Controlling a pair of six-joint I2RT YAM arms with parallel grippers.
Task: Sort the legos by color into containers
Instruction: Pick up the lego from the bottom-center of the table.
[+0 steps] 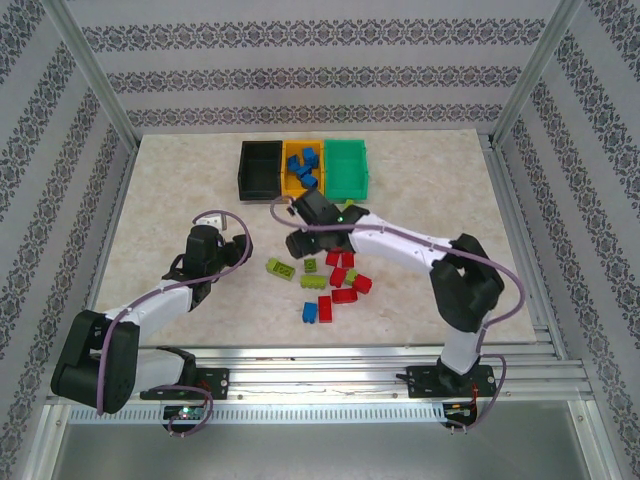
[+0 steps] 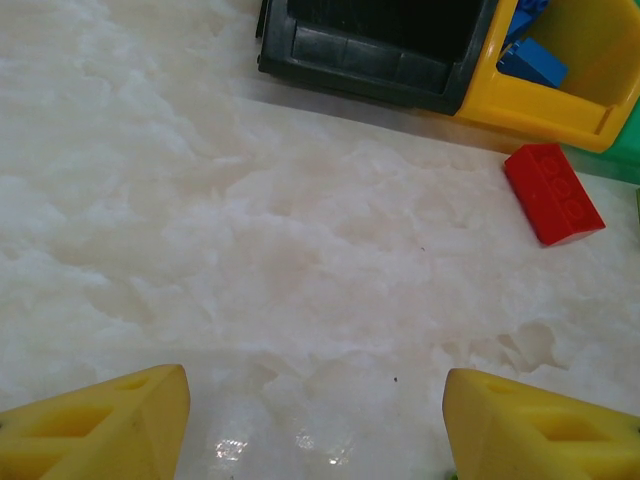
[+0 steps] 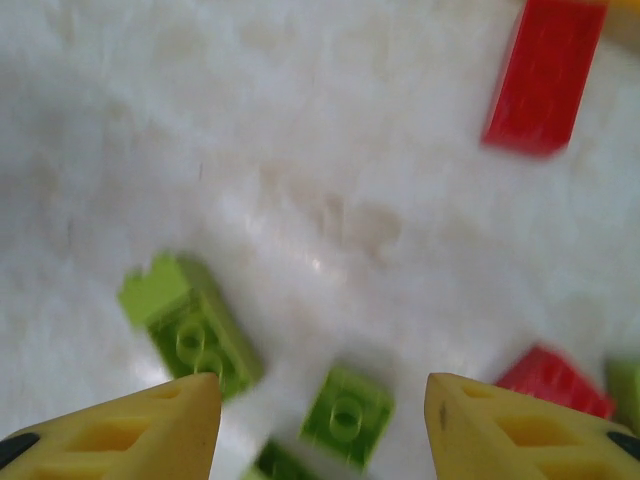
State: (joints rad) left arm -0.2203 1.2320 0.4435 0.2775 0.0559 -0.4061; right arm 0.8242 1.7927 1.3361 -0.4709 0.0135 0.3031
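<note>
The right end effector [image 3: 320, 430] is showing its yellow fingers [image 3: 130, 425] at the bottom edge of the right wrist view. They are spread wide and holding nothing. A small lime green brick [image 3: 347, 415] is lying between them on the table [image 3: 300, 150], with a longer lime green brick [image 3: 195, 330] just to its left.

These bricks are probably light, rigid and slick. Pinching one across its flat side walls should work better than across the studded top, and an off-centre pinch could make it skid or twist.

The left end effector [image 2: 315, 420] is hanging slightly wider and empty over bare table. A red brick [image 2: 553, 193] is lying at the right of its view, near the black bin [image 2: 385, 50] and the orange-yellow bin [image 2: 570, 100], which is holding blue bricks [image 2: 535, 62].

From above, the loose legos [image 1: 330, 280] are clustering mid-frame below the bins. They are red, lime and blue, glossy and small. The teal bin [image 1: 347, 165] is looking empty.
</note>
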